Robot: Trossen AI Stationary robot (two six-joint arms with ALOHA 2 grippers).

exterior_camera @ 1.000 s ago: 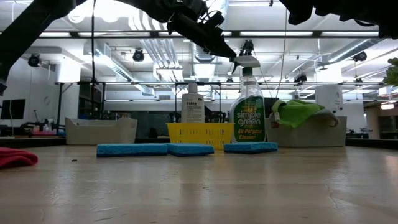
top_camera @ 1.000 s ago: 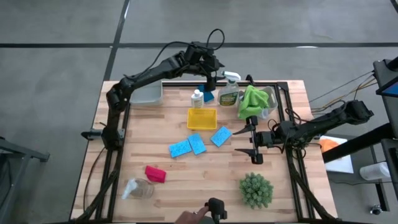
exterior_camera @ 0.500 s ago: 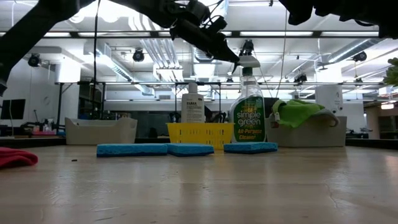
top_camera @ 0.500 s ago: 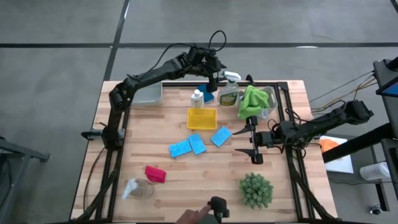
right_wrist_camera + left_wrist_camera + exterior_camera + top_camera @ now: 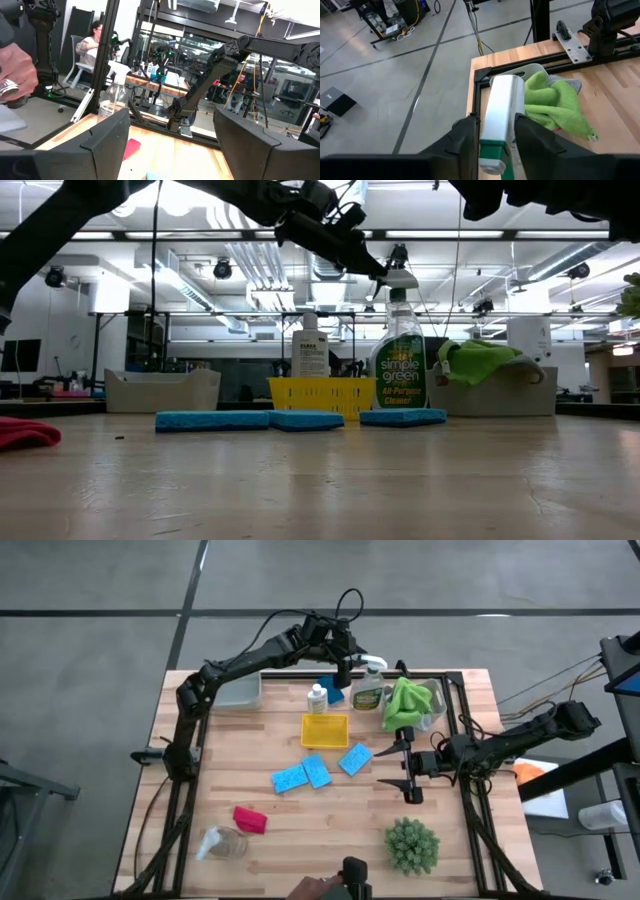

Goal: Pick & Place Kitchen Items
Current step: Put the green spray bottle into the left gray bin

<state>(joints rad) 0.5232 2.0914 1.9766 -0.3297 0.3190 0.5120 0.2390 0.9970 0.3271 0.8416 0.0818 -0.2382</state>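
A clear spray bottle (image 5: 368, 692) with a white trigger head stands upright near the table's far edge, and my left gripper (image 5: 348, 668) is shut on that head. Beside the spray bottle stand a small white bottle (image 5: 317, 698) and a yellow tray (image 5: 325, 730). Three blue sponges (image 5: 317, 771) lie flat mid-table. A green cloth (image 5: 405, 702) is heaped in a grey bin. A magenta cloth (image 5: 250, 819) and another clear spray bottle are near left. My right gripper (image 5: 405, 770) waits open at the right, holding nothing. My left gripper pinches the spray bottle's white trigger head (image 5: 502, 110) between its two fingers (image 5: 467, 137), one on each side. It comes from the table's left, slanting slightly downward. The bottle stands upright with its base on the table (image 5: 398, 408).
A round spiky green plant (image 5: 412, 845) stands near right. An empty grey bin (image 5: 238, 690) sits at the far left. Black frame rails (image 5: 455, 690) border the table's far and right sides. A person's hand (image 5: 320, 888) shows at the near edge.
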